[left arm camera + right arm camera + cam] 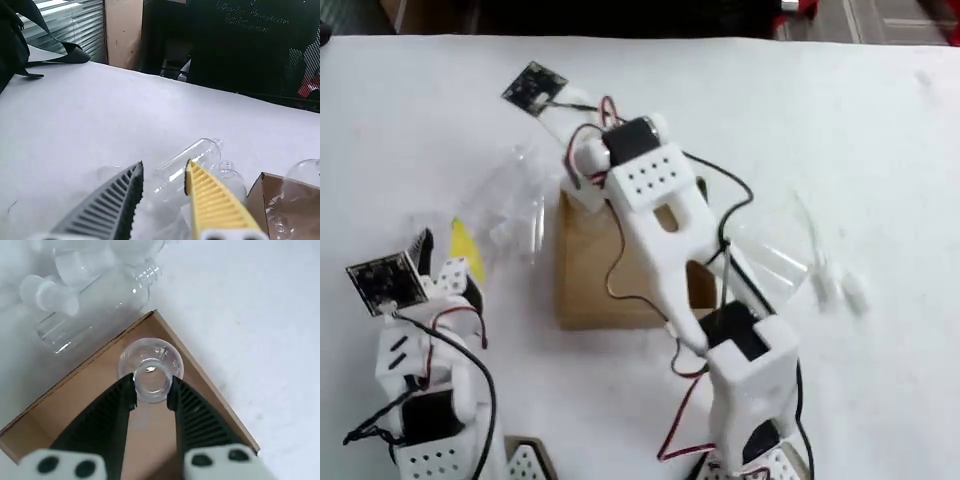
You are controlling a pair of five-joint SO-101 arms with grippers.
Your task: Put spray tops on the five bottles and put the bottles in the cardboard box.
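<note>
My right gripper (150, 385) is shut on the neck of a clear bottle (150, 360), which stands upright inside a corner of the cardboard box (75, 405). The bottle's mouth is bare, with no spray top. In the high view the right arm lies across the box (585, 270). More clear bottles (95, 305) lie on the table just outside that corner. My left gripper (162, 172) is open, with its grey and yellow fingers low over the table. A lying clear bottle (185, 160) rests just beyond its tips. White spray tops (835, 280) lie to the right of the box.
Several clear bottles (505, 205) lie in a loose pile left of the box, between the two grippers. Crumpled clear plastic (770, 255) lies by the spray tops. A dark bag strap (50, 50) rests at the table's far edge. The white table (840, 130) stretches away on the right.
</note>
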